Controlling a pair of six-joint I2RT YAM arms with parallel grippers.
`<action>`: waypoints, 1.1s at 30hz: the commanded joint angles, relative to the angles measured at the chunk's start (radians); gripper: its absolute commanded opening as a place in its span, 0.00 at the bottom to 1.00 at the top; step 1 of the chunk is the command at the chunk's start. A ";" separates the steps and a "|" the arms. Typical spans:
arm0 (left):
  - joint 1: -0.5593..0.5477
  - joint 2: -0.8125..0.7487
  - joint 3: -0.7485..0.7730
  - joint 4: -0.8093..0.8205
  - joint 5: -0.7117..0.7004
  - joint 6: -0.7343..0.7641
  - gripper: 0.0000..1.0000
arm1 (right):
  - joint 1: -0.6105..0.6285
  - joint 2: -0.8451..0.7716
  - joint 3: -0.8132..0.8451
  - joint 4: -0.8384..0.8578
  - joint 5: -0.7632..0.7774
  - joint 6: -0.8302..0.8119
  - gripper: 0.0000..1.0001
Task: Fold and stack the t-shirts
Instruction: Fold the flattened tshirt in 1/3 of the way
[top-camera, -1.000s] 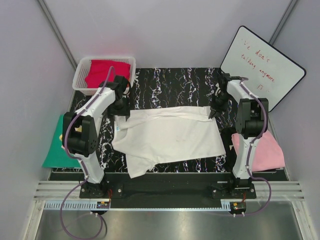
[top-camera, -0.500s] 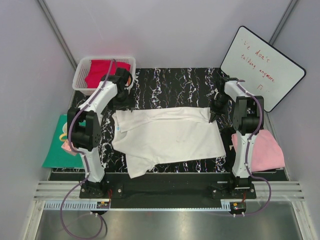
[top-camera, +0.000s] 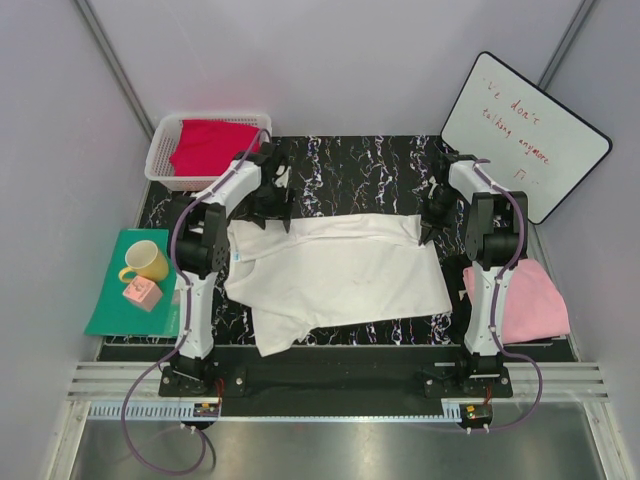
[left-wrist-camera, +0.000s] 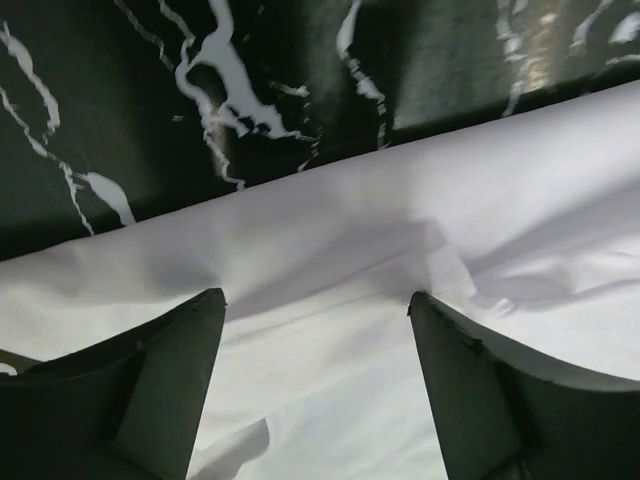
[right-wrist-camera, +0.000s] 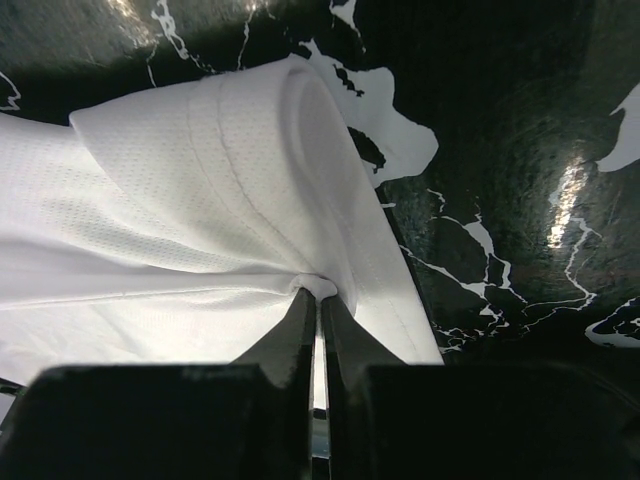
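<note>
A white t-shirt (top-camera: 340, 270) lies spread across the black marbled table (top-camera: 350, 165), its near-left part folded askew. My left gripper (top-camera: 277, 205) hovers open over the shirt's far edge; in the left wrist view its gripper (left-wrist-camera: 315, 298) has only white cloth (left-wrist-camera: 400, 240) below and nothing between the fingers. My right gripper (top-camera: 428, 226) is at the shirt's far right corner. The right wrist view shows that gripper (right-wrist-camera: 318, 290) shut on a pinch of the white cloth (right-wrist-camera: 200, 170). A crimson t-shirt (top-camera: 212, 145) lies in the basket. A pale pink t-shirt (top-camera: 525, 300) lies at the right.
A white basket (top-camera: 160, 152) stands at the back left. A teal mat (top-camera: 110, 310) at the left edge carries a yellow mug (top-camera: 145, 262) and a small pink cube (top-camera: 141, 293). A whiteboard (top-camera: 525, 130) leans at the back right.
My left arm has swung right from the basket side to the shirt's far edge, and its jaws have opened. The mug and cube now show. The right gripper has stayed on the corner.
</note>
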 joint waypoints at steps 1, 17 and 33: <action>-0.007 0.019 0.089 0.019 0.064 0.022 0.67 | -0.003 0.020 0.036 -0.009 0.035 -0.010 0.08; -0.007 -0.007 0.045 0.013 0.077 0.027 0.00 | -0.002 0.040 0.057 -0.018 0.018 -0.014 0.25; -0.079 -0.203 -0.190 0.020 0.077 0.004 0.00 | -0.003 0.029 0.241 -0.023 -0.131 -0.011 1.00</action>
